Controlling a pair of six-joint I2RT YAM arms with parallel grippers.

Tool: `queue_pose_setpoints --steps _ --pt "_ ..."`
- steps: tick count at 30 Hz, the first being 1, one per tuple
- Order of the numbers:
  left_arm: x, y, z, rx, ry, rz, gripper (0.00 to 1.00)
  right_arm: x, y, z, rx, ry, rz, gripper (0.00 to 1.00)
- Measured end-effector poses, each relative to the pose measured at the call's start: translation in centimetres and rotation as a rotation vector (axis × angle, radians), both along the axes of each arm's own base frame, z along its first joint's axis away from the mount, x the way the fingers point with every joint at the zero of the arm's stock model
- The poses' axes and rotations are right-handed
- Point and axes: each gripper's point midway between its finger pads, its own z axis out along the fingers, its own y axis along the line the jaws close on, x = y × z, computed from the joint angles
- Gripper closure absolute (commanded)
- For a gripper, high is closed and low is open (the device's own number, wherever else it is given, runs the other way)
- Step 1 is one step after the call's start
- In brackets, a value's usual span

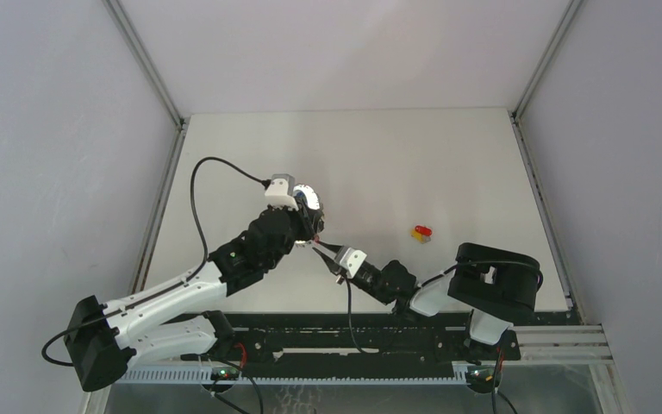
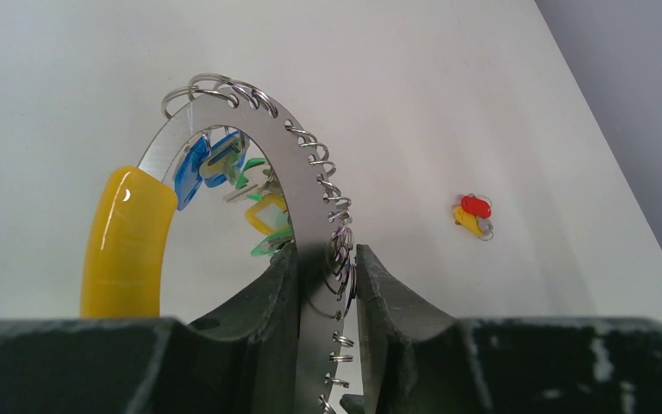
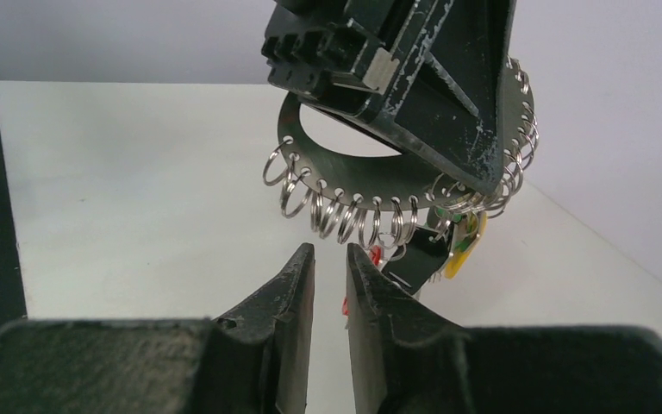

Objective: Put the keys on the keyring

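My left gripper (image 2: 327,250) is shut on the keyring (image 2: 297,172), a grey metal crescent with a yellow sleeve (image 2: 128,241) and a row of small split rings, held upright above the table. Blue, green and yellow-headed keys (image 2: 259,194) hang from it. In the top view the keyring (image 1: 310,197) is left of centre. My right gripper (image 3: 331,248) is slightly open and empty, its tips just below the keyring's (image 3: 353,177) hanging split rings. The red and yellow keys (image 1: 421,233) lie together on the table to the right, also in the left wrist view (image 2: 474,216).
The white table (image 1: 448,155) is walled by grey panels on three sides. A black rail (image 1: 379,336) with cables runs along the near edge. The left arm's black fingers (image 3: 448,112) fill the upper right wrist view.
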Motion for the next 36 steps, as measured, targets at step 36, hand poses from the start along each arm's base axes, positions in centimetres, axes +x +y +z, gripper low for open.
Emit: queue_pose_setpoints --steps 36 --pt "-0.35 -0.43 -0.16 -0.038 0.03 -0.009 1.0 0.22 0.97 0.17 -0.005 -0.023 0.031 0.88"
